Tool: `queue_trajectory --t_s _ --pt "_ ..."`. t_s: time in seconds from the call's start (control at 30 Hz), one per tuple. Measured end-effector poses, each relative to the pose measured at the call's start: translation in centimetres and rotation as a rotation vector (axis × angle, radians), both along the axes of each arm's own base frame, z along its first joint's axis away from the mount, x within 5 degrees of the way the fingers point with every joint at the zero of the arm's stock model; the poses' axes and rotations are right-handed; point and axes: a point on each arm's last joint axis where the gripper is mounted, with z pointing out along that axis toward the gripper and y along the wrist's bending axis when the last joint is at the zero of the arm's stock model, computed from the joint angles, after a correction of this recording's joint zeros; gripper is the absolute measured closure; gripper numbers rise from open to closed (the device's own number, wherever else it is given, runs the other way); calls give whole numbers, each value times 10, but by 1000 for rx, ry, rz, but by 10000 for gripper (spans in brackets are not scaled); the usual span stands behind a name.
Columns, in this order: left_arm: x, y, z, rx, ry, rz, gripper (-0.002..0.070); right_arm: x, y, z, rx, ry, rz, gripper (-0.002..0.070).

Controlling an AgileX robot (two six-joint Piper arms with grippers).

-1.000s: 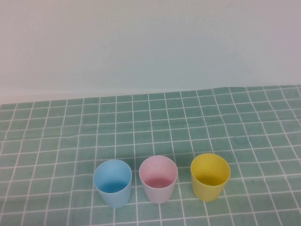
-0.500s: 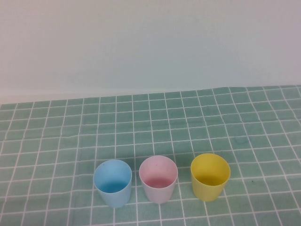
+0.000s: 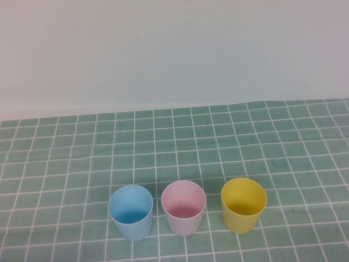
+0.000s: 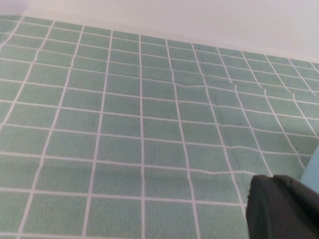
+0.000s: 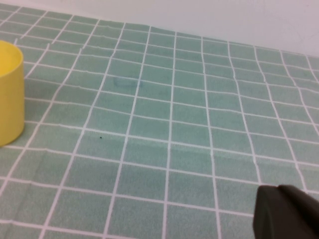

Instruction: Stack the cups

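I see blue cup (image 3: pixel 130 212), pink cup (image 3: pixel 184 207), yellow cup (image 3: pixel 244 204) upright in a near row (unstacked). Left end effector (image 4: pixel 284 208) sits just left of blue, right end effector (image 5: pixel 289 214) right of yellow; both are shut, holding nothing.

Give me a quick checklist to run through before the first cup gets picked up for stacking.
1. All three cups upright, mouths up: blue cup, pink cup, yellow cup: ok.
2. Cups apart, none nested yet: ok.
3. Cups look empty inside: ok.
4. Left gripper located, near the blue cup's side, out of the high view: ok.
5. Right gripper located, off to the yellow cup's side: ok.
6. Jaws open on either gripper: no, both shut.
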Motion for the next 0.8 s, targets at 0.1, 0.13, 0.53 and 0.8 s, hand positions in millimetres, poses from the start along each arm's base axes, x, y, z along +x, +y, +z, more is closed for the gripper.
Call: queue_trajectory --t_s 0.1,0.13,0.53,0.8 --pt "0 0 0 0 0 0 679 0 0 0 0 0 0 678" --pt "0 0 0 0 0 0 679 0 0 0 0 0 0 678" --pt "0 0 0 0 0 0 679 0 0 0 0 0 0 678" --pt "0 0 0 0 0 0 679 0 0 0 0 0 0 678"
